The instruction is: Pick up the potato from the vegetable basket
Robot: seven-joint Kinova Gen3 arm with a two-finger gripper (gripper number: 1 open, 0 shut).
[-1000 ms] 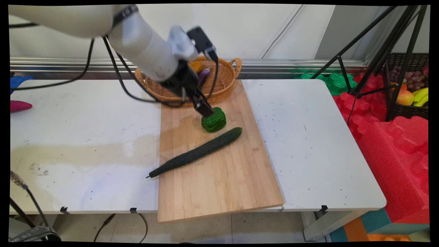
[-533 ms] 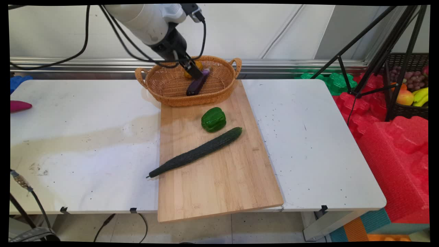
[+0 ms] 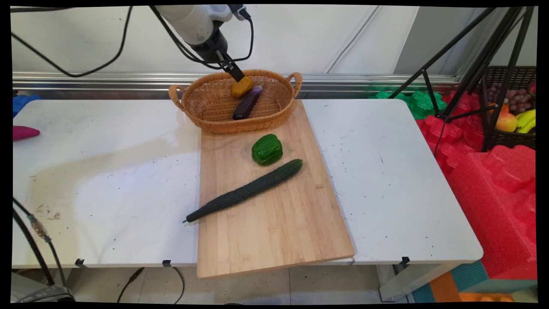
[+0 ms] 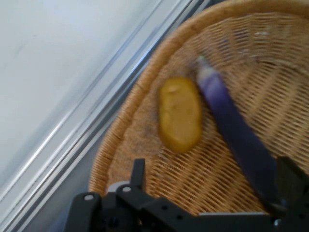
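Fingers apart, the end effector [image 3: 237,76] hangs over the wicker basket [image 3: 206,107] holding a potato [image 3: 241,87] beside an eggplant [image 3: 247,102]; green pepper [image 3: 267,149] and cucumber [image 3: 246,189] lie on the cutting board [image 3: 274,231].

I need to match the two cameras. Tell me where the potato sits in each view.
Main view: the potato lies in the wicker basket at the table's far side, just under the gripper.
Hand view: potato near the middle, on the basket's weave.
Shared landmark: the purple eggplant right beside it.
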